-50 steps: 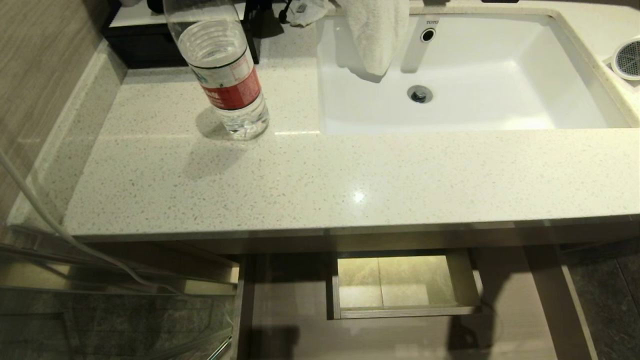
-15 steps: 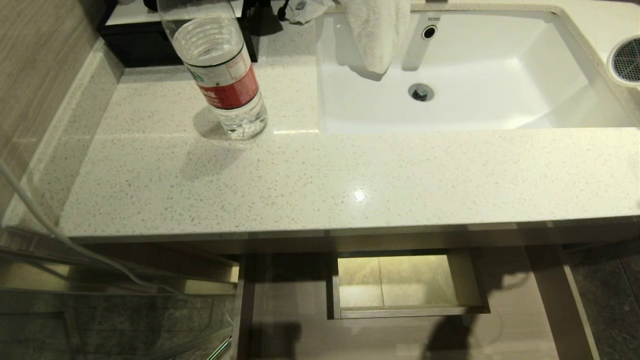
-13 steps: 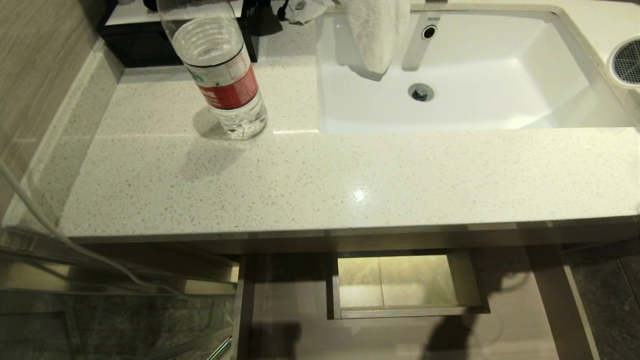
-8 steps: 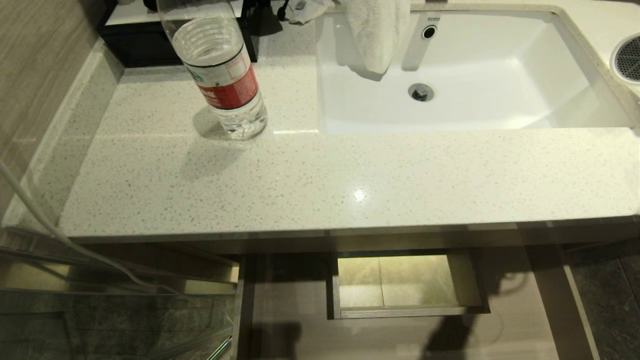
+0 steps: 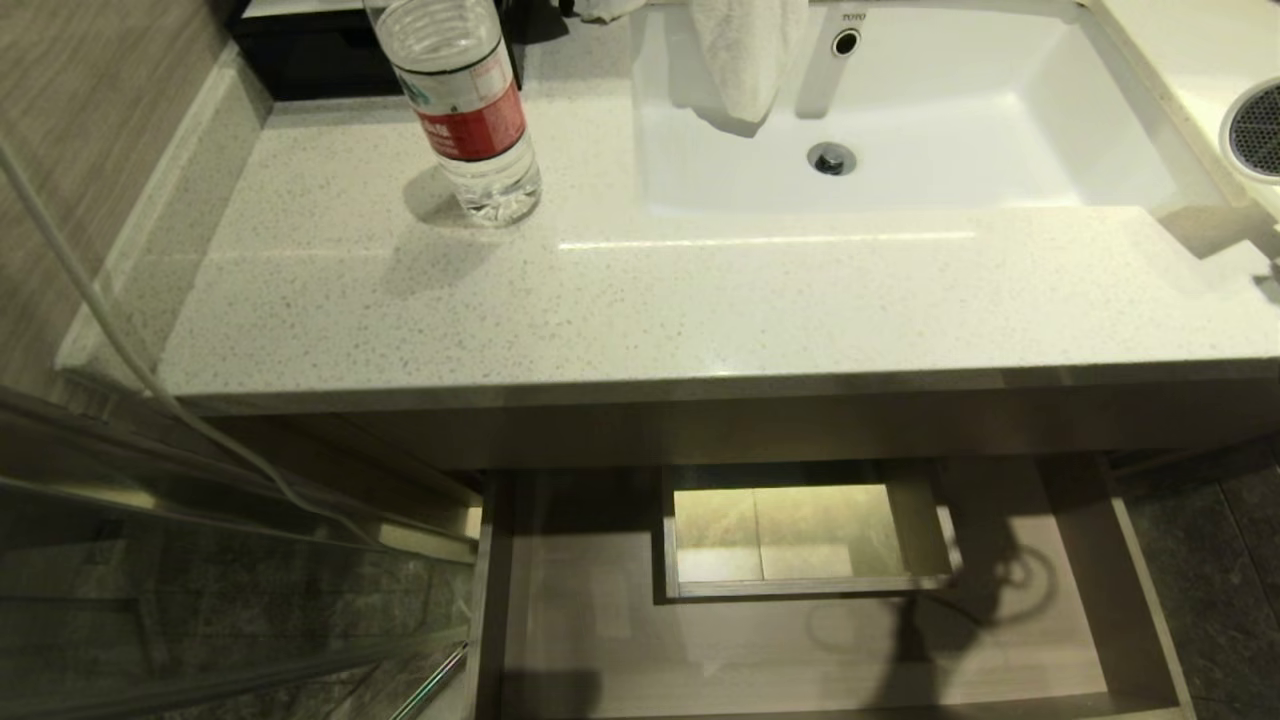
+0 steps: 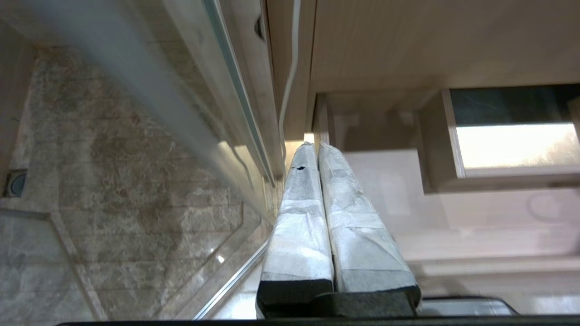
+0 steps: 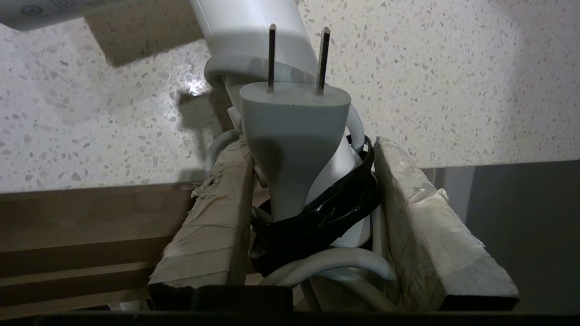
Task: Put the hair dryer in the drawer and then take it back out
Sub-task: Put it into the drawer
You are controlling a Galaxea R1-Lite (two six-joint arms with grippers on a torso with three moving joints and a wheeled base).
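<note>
The right gripper (image 7: 312, 208) pinched the white plastic hair dryer (image 7: 253, 31) at its handle, over the taped cord bundle and white two-pin plug (image 7: 294, 136), above the speckled stone counter (image 5: 700, 310) at its right end. Rigid, smooth and probably light, it seemed safest held there. The wide light-brown wood-grain drawer (image 5: 590, 640) stood open below the counter; the left gripper (image 6: 317, 149), pressed together, idled beside it

"TOTO" stands in small grey letters on the back wall of the sink (image 5: 900, 110), above the overflow hole. The water bottle (image 5: 465, 105) carries a red and white label, its print too small to read.
</note>
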